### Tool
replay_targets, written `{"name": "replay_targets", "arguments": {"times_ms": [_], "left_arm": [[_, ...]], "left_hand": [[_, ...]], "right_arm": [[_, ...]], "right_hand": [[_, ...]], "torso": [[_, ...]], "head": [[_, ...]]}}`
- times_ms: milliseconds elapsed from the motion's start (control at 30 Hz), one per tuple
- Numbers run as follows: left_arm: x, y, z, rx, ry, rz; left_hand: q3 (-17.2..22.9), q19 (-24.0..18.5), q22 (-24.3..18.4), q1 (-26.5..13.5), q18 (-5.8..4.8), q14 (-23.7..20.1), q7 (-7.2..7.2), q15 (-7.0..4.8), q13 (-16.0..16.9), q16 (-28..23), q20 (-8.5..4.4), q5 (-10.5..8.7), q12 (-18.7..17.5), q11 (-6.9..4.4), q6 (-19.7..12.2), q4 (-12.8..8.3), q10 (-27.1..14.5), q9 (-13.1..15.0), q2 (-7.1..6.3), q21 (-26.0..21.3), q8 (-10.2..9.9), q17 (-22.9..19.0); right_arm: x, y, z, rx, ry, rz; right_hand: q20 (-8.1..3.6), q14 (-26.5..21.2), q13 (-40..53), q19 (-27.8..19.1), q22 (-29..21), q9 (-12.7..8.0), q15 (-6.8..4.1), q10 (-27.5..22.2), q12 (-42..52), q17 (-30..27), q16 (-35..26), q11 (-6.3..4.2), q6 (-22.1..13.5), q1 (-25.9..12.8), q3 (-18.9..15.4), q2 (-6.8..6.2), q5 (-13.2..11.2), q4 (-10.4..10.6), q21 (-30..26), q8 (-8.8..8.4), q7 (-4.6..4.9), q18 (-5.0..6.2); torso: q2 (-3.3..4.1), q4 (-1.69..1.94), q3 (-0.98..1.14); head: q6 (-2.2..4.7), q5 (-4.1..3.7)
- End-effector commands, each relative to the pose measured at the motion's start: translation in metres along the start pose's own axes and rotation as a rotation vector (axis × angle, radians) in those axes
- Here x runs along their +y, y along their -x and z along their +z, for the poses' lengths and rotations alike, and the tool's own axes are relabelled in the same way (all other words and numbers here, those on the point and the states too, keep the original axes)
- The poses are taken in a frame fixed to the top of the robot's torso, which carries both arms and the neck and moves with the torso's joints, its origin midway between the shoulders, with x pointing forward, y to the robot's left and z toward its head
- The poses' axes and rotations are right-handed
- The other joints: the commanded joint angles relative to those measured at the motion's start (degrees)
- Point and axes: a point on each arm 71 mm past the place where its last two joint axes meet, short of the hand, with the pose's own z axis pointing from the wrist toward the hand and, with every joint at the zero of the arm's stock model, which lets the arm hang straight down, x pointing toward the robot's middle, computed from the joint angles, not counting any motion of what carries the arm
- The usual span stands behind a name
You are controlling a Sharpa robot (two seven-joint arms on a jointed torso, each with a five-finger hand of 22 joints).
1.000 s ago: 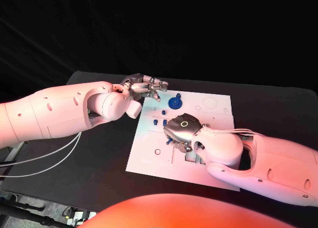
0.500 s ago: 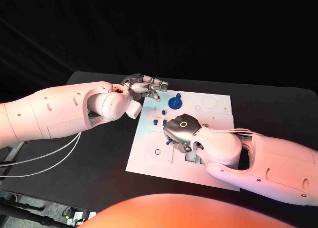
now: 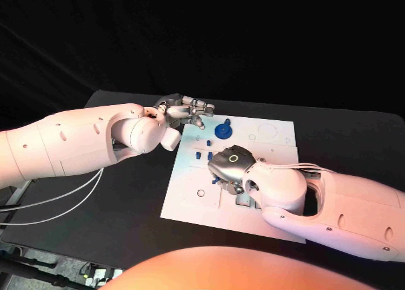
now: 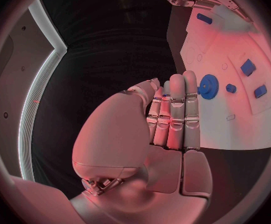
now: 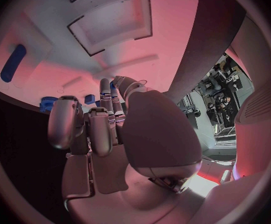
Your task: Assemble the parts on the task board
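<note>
Nearest us, our right hand (image 3: 230, 168) hovers low over the middle of the task board (image 3: 192, 199), fingers curled down toward small blue parts (image 3: 204, 156) just beside it; we cannot tell whether it pinches one, since the fingertips are hidden. We judge it is seating a piece. Farther out, our left hand (image 3: 181, 110) hovers over the board's far corner, fingers together and holding nothing we can see. Just beside that hand stands the blue gear (image 3: 222, 130). The black table (image 3: 124, 211) carries it all, dark cloth behind
</note>
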Motion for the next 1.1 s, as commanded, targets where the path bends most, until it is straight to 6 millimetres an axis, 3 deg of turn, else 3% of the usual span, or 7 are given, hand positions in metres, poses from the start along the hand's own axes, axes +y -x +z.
{"name": "replay_targets", "arguments": {"times_ms": [33, 1100], "left_arm": [[-0.0013, -0.0026, 0.0000, 0.021, -0.005, 0.002], [-0.0010, -0.0035, 0.0001, 0.024, 0.004, 0.005]], "left_hand": [[0.1, 0.1, 0.0, -0.1, 0.33, -0.2, 0.05, 0.10, 0.0, -0.3, 0.31, 0.10, 0.2, 0.14, -0.2, -0.3, -0.5, 0.1, 0.34, -0.2, -0.1, -0.1], [0.1, 0.2, -0.1, -0.2, 0.34, -0.2, 0.07, 0.12, 0.1, -0.3, 0.33, 0.10, 0.3, 0.16, -0.2, -0.4, -0.6, 0.1, 0.36, -0.3, -0.1, -0.1]], "right_arm": [[0.0030, -0.0007, 0.0002, 0.005, 0.013, -0.007], [0.0061, -0.0037, 0.0038, 0.018, 0.043, 0.026]], "right_hand": [[0.05, 3.0, -0.1, 0.2, 7.0, 0.1, -0.27, 0.3, -0.1, -0.1, 0.0, -0.06, 0.3, -0.7, 0.4, -0.01, -0.3, 0.0, 0.1, 0.22, -0.02, -0.75], [0.01, 3.0, -0.1, 0.2, 6.9, 0.1, -0.32, 0.4, 0.0, 0.0, 0.0, -0.13, 0.4, -0.9, 0.4, 0.02, -0.5, -0.1, 0.0, 0.28, -0.10, -0.73]], "torso": [[-0.01, 0.00, 0.01], [0.00, -0.02, 0.02]], "head": [[0.01, 0.02], [0.01, 0.12]]}}
